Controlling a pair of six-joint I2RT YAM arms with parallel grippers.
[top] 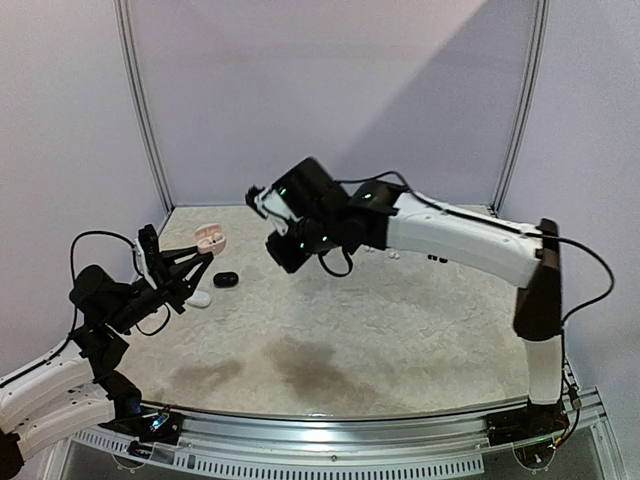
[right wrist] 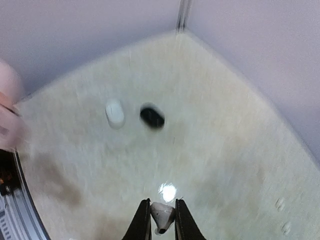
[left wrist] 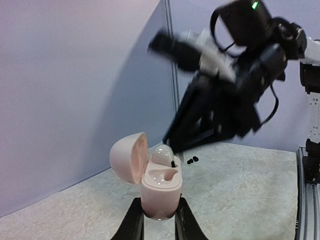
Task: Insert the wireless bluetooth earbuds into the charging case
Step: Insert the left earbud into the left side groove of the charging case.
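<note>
Pink charging case (left wrist: 161,186), lid open, sits clamped in your left gripper (left wrist: 158,206) at bottom centre; 1 bud (left wrist: 162,154) looks seated. Right gripper (right wrist: 162,206) pinches a white earbud (right wrist: 161,214), not yet inserted.

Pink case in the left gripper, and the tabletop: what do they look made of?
Pink case: apparently smooth moulded plastic, semi-gloss; small highlights glint in its wells. Tabletop: pale, mottled, matte covering, maybe fabric or stone-print sheet; cannot tell which.
</note>
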